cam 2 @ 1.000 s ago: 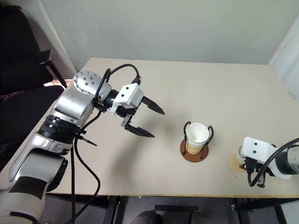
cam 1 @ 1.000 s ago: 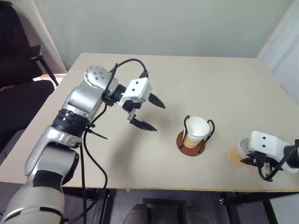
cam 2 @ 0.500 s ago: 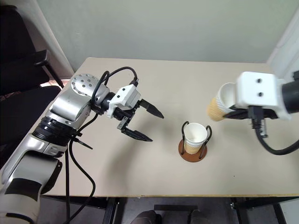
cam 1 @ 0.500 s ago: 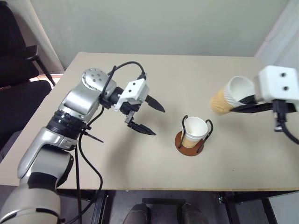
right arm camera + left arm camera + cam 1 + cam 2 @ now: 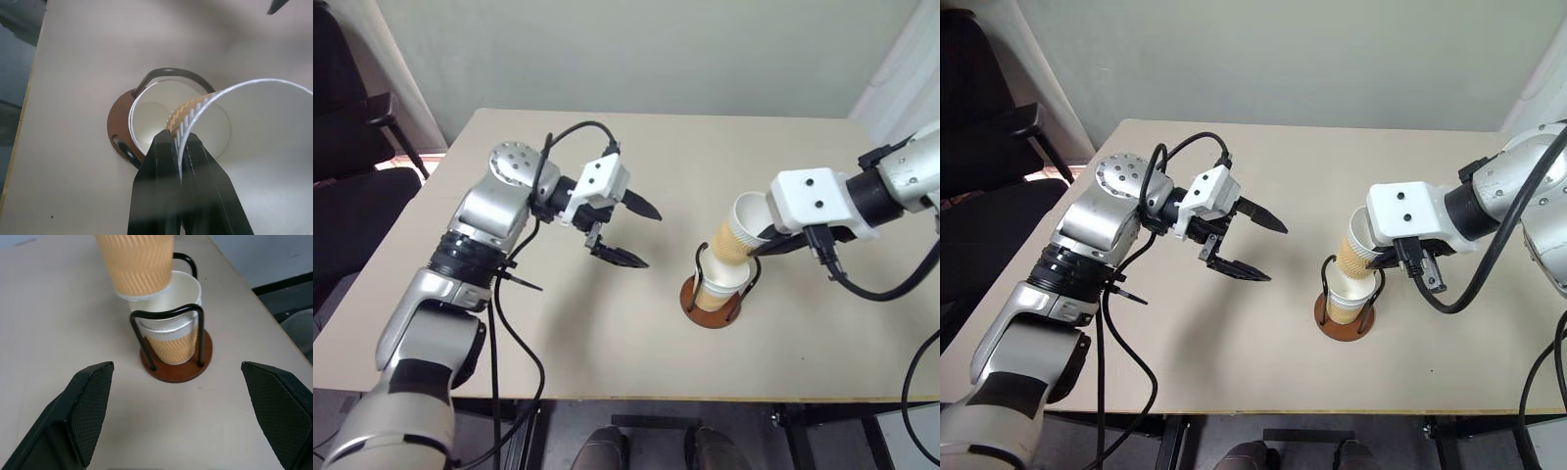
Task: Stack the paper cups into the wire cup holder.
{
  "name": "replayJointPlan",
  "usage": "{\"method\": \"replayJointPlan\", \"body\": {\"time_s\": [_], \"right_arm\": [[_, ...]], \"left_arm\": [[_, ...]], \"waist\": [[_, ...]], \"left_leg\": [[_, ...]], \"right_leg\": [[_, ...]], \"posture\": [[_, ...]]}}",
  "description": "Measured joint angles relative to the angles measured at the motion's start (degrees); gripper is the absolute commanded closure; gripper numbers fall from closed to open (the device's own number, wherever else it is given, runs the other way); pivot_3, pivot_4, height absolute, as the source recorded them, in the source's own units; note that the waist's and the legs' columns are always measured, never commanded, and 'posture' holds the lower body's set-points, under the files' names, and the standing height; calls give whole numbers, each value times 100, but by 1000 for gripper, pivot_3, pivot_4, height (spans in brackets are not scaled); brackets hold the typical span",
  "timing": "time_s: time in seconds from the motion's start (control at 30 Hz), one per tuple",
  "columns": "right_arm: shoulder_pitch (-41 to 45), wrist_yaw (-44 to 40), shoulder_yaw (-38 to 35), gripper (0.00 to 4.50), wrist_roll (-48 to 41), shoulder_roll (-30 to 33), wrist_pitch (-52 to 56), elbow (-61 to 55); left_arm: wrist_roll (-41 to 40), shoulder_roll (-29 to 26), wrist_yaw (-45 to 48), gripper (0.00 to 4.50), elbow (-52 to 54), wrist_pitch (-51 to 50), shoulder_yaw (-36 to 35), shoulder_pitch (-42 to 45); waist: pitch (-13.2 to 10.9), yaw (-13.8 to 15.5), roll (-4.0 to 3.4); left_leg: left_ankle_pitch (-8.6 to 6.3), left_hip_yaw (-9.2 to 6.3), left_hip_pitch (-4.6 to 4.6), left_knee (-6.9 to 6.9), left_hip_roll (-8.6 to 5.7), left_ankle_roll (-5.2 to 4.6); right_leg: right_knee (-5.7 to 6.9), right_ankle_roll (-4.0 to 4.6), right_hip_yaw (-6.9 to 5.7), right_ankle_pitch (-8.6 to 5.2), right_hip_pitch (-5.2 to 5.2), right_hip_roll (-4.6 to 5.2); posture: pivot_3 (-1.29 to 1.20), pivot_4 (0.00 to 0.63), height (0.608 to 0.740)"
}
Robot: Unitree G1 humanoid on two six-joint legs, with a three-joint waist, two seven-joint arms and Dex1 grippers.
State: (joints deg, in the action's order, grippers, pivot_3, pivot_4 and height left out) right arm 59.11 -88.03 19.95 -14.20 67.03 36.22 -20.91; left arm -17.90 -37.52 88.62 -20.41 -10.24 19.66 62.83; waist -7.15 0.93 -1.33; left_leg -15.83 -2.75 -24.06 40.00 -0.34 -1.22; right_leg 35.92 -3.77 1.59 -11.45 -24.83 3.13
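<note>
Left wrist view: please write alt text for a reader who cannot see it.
A ribbed tan paper cup hangs tilted just above another cup standing in the wire cup holder on a beige table. The left gripper has its black jaws wide open.

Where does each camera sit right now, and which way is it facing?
Head views: high, looking forward and down on the table; both arms show.
Left wrist view: looks between the open left gripper fingers at the wire cup holder.
Right wrist view: looks down the right gripper, pinching the held paper cup by its wall.
Shared: the holder with the seated cup and the held cup tilted above it.
</note>
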Motion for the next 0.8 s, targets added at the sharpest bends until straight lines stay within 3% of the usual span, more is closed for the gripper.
{"method": "replayJointPlan", "body": {"time_s": [0.33, 0.43, 0.63, 0.8], "right_arm": [[-307, -203, 160, 4454, 440, -173, -467, -76], [-331, -180, 355, 3891, 727, -368, -571, -78], [-210, -88, 420, 1842, 874, -808, -14, -74], [311, 106, 14, 1842, 356, -1040, 1345, 78]], "left_arm": [[230, 149, 28, 0, -20, 25, -140, 3], [263, 228, 32, 0, -20, 35, -142, 69], [336, 274, 54, 0, -15, 38, -173, 101], [361, 279, 2, 0, -13, 46, -208, 85]], "waist": [[0, -5, 0], [0, -10, 0], [0, -22, 0], [0, -16, 0]], "left_leg": [[0, 0, 1, 2, 0, 0], [0, -1, 1, 2, 1, 0], [0, 0, 1, 0, 1, 0], [0, 3, 0, -2, 0, 0]], "right_leg": [[4, 4, 0, -1, 1, 1], [6, 4, -1, 0, -1, 1], [4, 4, 0, 0, -2, 0], [1, 10, -1, -4, -3, 0]], "posture": [[0, 150, 740], [0, 150, 740], [0, 150, 740], [0, 150, 740]]}}
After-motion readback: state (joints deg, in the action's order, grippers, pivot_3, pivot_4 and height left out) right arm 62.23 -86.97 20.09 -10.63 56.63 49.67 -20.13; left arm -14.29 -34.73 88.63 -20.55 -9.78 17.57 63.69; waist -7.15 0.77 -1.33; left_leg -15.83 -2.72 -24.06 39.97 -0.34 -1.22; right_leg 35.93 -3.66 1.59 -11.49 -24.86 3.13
